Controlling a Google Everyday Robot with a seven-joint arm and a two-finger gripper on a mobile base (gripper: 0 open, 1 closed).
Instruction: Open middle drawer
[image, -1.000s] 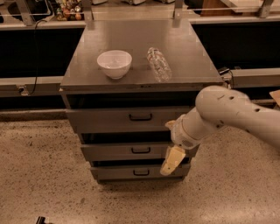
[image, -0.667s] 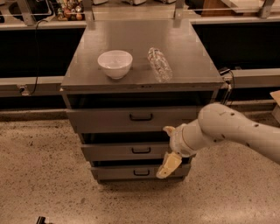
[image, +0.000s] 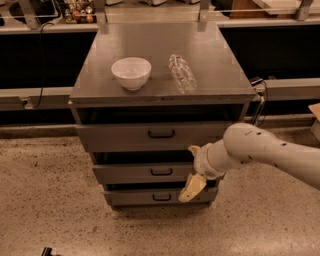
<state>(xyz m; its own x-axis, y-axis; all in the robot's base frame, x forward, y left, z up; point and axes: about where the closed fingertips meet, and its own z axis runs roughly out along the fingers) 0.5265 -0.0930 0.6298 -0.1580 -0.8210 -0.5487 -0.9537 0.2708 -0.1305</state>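
The grey cabinet has three stacked drawer fronts. The middle drawer (image: 135, 173) has a small black loop handle (image: 161, 172) at its centre, and its front stands about in line with the other two. My gripper (image: 192, 169) is in front of the right part of this drawer, just right of the handle. Its cream fingers (image: 191, 187) are spread apart, one above and one below, holding nothing. The white arm reaches in from the right and hides the drawer's right end.
A white bowl (image: 131, 72) and a clear plastic bottle (image: 182, 73) lying on its side rest on the cabinet top (image: 150, 45). The taller top drawer (image: 120, 136) and the small bottom drawer (image: 135, 197) flank the middle one. Speckled floor surrounds the cabinet; counters run behind.
My arm has swung lower and to the left, bringing the gripper closer to the middle drawer's handle. The drawers, bowl and bottle have not moved.
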